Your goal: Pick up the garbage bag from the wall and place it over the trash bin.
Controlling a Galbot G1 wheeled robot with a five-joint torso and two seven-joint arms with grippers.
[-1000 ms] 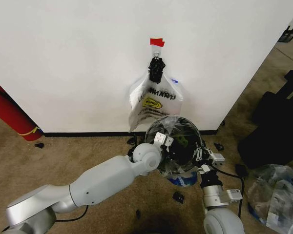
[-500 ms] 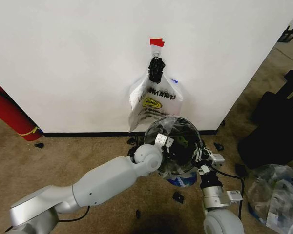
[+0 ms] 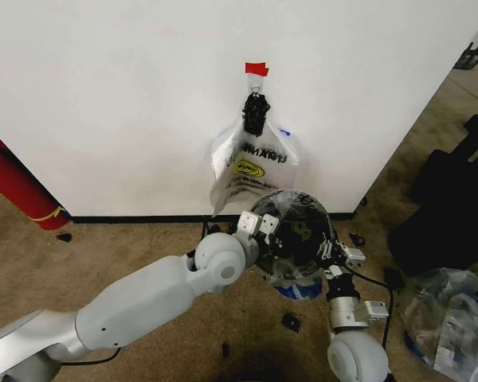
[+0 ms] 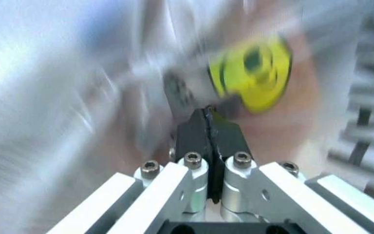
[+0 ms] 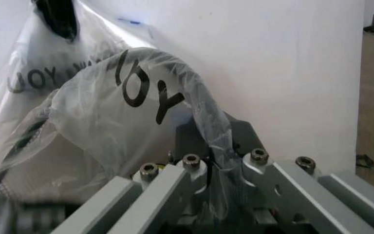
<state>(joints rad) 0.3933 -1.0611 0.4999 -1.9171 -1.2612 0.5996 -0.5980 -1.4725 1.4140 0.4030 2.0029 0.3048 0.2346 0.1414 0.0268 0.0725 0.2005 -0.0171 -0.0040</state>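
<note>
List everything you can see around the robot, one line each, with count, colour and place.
wall: one, white, behind everything.
tape: one tab, red, on the wall above the hanging bag.
hanging bag: one, white with black letters and a yellow face, on the wall.
bag on the bin: one, see-through white, draped over the bin.
bin: one, black, on the carpet by the wall.
fire extinguisher: one, red, against the wall, far left.
clear bags: a heap, on the carpet, right.
left claw: shut, at the bin's left rim.
right claw: shut on the bag on the bin, right rim.
</note>
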